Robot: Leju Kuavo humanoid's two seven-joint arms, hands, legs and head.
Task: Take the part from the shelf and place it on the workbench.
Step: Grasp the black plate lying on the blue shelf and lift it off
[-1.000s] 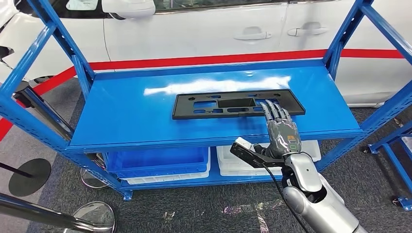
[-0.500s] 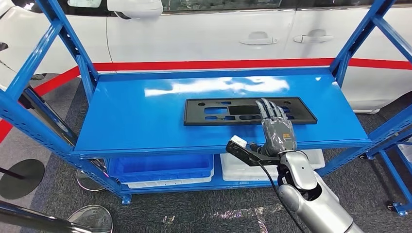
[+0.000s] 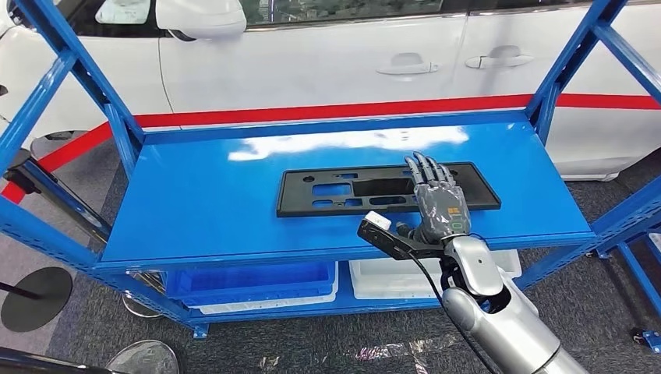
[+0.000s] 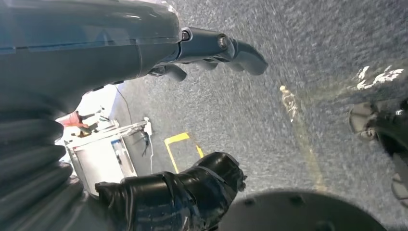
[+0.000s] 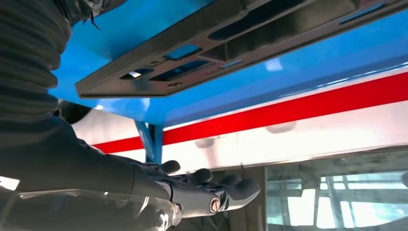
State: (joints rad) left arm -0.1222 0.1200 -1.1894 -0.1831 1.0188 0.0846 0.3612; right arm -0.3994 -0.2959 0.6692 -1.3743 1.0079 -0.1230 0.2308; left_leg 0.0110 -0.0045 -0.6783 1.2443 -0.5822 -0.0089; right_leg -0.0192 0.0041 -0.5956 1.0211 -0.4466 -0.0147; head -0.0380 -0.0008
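The part [image 3: 343,191] is a long flat black plastic panel with cut-outs, lying on the top level of the blue shelf [image 3: 210,195]. My right hand [image 3: 438,199] reaches over the shelf's front edge, fingers stretched out flat above the right portion of the panel, holding nothing. In the right wrist view the panel [image 5: 231,43] lies on the blue surface with a gap between it and my right hand [image 5: 192,192]. My left hand [image 4: 144,57] hangs over the grey floor, fingers apart and empty.
Blue uprights [image 3: 117,132] stand at the shelf's corners. On the lower level sit a blue bin [image 3: 249,276] and a white bin [image 3: 382,273]. A white car [image 3: 351,54] stands behind a red barrier belt. A round stand base [image 3: 31,296] rests on the floor at left.
The camera has shifted a little. My right hand has shifted slightly over the panel, fingertips close to its far edge.
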